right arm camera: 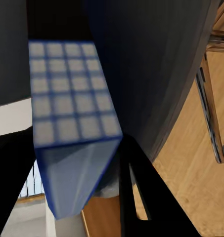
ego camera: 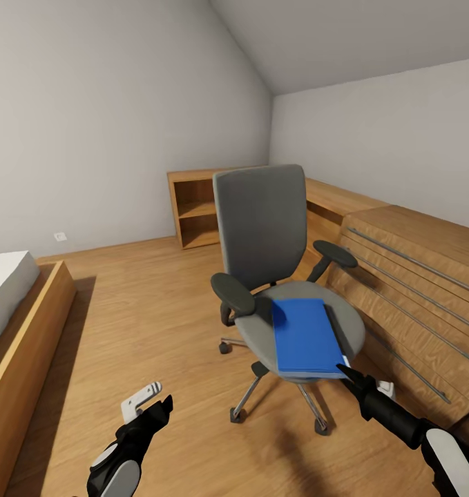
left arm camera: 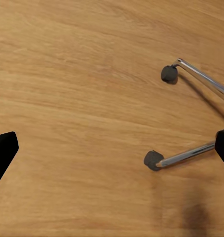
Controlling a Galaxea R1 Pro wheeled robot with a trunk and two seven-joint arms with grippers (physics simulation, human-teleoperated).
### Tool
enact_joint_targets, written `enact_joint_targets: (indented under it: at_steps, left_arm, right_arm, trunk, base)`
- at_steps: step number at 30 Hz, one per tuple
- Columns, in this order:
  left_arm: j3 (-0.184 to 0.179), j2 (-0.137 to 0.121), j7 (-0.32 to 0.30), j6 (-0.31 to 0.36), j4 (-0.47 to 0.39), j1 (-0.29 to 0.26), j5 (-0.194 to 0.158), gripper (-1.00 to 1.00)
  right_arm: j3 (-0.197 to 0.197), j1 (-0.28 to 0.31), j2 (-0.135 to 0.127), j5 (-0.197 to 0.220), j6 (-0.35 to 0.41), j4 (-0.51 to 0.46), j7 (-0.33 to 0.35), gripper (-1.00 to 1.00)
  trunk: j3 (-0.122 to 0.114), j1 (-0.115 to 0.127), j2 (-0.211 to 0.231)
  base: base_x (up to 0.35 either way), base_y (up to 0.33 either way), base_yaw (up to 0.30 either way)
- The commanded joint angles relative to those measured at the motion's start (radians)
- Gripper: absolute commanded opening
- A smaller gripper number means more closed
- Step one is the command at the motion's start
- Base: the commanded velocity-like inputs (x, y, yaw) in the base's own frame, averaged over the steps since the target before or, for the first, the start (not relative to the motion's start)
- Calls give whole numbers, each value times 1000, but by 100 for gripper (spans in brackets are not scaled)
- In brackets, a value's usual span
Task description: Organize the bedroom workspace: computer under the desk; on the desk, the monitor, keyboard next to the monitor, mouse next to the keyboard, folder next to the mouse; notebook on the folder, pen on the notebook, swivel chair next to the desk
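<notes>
Folder (ego camera: 304,336) lies flat on the chair (ego camera: 262,228) seat in our head view; right gripper (ego camera: 349,373) at its near corner, left gripper (ego camera: 155,408) idle over the floor (ego camera: 158,310). Left wrist: jaws apart, chair casters below. Right wrist: fingers (right arm camera: 141,197) straddle the folder's corner, clamping uncertain. We judge folder pickup underway; next, close and lift.

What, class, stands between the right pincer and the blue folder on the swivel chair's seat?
Nothing visible does. The right pincer is already at the near corner of the folder, which lies flat on the swivel chair. In the right wrist view the folder sits between its fingers.
</notes>
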State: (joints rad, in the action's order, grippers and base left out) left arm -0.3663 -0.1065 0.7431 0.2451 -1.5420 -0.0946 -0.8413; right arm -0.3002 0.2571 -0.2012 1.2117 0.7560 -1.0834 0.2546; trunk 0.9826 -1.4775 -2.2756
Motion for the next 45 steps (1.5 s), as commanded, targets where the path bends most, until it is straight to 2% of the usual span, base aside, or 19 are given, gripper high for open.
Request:
enact_joint_targets:
  at_steps: [1,7,28,40,45]
  left_arm:
    - [-2,-1,7,3,-1,-1,-4,100]
    - [-2,-1,7,3,-1,-1,-5,100]
    - [-2,1,6,3,-1,-1,-5,100]
    - [-2,2,7,3,-1,-1,-5,100]
    - [-2,2,8,3,-1,-1,-5,100]
  right_arm:
    - [-2,1,0,-6,5,0,3,-100]
    - [-2,1,0,-6,5,0,3,-100]
    - [-4,1,-1,-6,4,-15,5,-100]
    - [-9,1,-4,-21,4,-84,5,-100]
    - [-11,1,-3,-49,3,-177,-3,-100]
  trunk:
    - [1,0,0]
    - [1,0,0]
    - [-65,81,147]
    - [-102,127,231]
    - [-118,146,266]
  base:
    - [0,0,0]
    - [0,0,0]
    - [-22,0,0]
    - [-313,-6,0]
    - [-186,-38,0]
